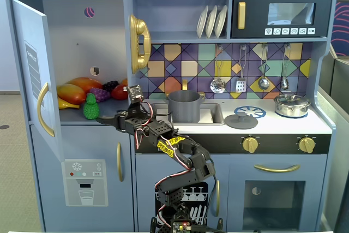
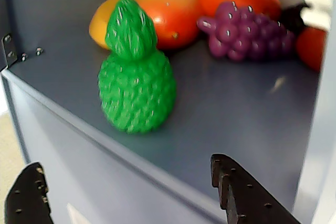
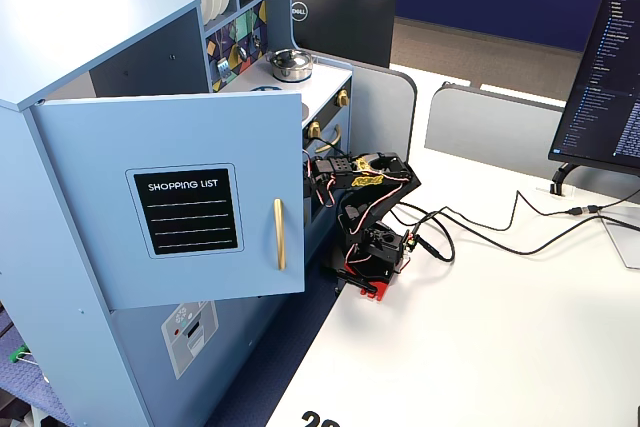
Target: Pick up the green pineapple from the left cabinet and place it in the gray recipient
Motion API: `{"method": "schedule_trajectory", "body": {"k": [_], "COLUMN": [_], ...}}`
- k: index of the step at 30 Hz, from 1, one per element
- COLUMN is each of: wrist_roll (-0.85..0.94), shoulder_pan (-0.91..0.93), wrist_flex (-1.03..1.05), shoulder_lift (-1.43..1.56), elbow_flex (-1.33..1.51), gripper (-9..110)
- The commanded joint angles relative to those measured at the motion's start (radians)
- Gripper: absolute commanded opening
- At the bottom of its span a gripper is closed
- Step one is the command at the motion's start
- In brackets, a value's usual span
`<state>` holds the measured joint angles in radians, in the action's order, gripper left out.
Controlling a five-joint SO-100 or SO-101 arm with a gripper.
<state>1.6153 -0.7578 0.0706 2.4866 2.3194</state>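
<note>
The green pineapple (image 1: 91, 107) stands upright near the front edge of the shelf in the left cabinet (image 1: 87, 47), whose blue door (image 1: 32, 75) is swung open. In the wrist view the pineapple (image 2: 135, 82) is just beyond and above my gripper (image 2: 125, 163). The gripper is open and empty, its black fingers (image 2: 247, 192) wide apart at the shelf's front edge. In a fixed view the gripper (image 1: 109, 119) reaches left, just right of the pineapple. The gray recipient (image 1: 184, 106) stands in the sink, right of the cabinet. In the other fixed view the door (image 3: 190, 197) hides the cabinet's inside and the gripper.
Orange-yellow mangoes (image 2: 168, 11) and a purple grape bunch (image 2: 244, 35) lie behind the pineapple. The cabinet's right wall (image 2: 320, 129) is close to the right finger. A flat gray lid (image 1: 241, 119), a shiny silver pot (image 1: 292, 105) and the microwave (image 1: 283, 15) are to the right.
</note>
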Motion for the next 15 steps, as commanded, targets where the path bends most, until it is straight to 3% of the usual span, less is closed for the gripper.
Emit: {"method": "schedule_trajectory", "body": {"k": [1,9,15], "wrist_roll": [0.012,-0.06,-0.075], "shoulder_pan": [-0.021,-0.031,-0.02], "wrist_flex": [-0.084,-0.256,-0.273], "shoulder_lift": [-0.069,-0.225,-0.291], "elbow_flex": [-0.104,-0.169,-0.196], "gripper": [36,40,40]}}
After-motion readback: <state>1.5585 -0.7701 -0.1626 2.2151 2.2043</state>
